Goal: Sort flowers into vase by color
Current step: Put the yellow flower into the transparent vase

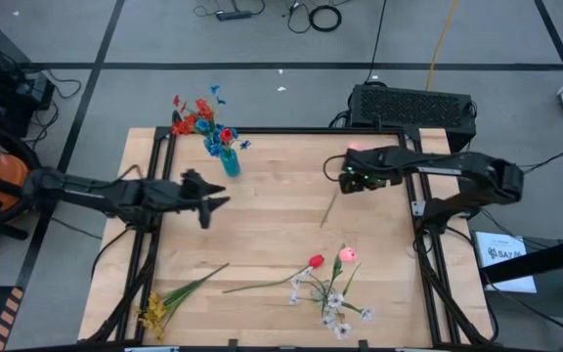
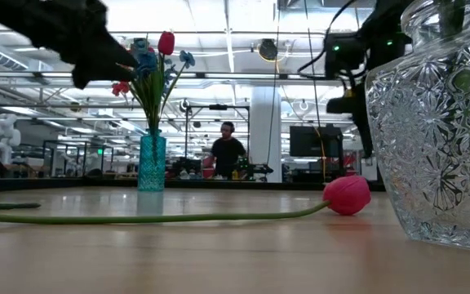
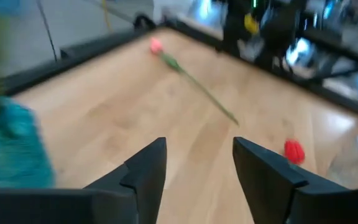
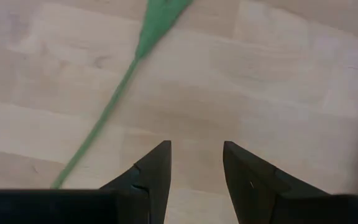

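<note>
Wooden table [image 1: 262, 235]. Left gripper [image 1: 210, 202] released, empty, near teal vase [image 1: 230, 161] holding blue and red flowers [image 1: 203, 119] at far edge. Right gripper [image 1: 343, 173] released, above a pink tulip [image 1: 338, 191]. Loose flowers [image 1: 325, 284] lie along near edge.

Table [image 1: 262, 215]: pale wood planks, smooth matt grain. Teal vase [image 2: 152, 163]: translucent, textured, glossy. Cut-glass vase [image 2: 435, 131] at right of the low view: clear, faceted, shiny. Right gripper [image 4: 194, 168] fingers: matt dark plastic. Pink tulip [image 2: 347, 195]: soft matt bud.
</note>
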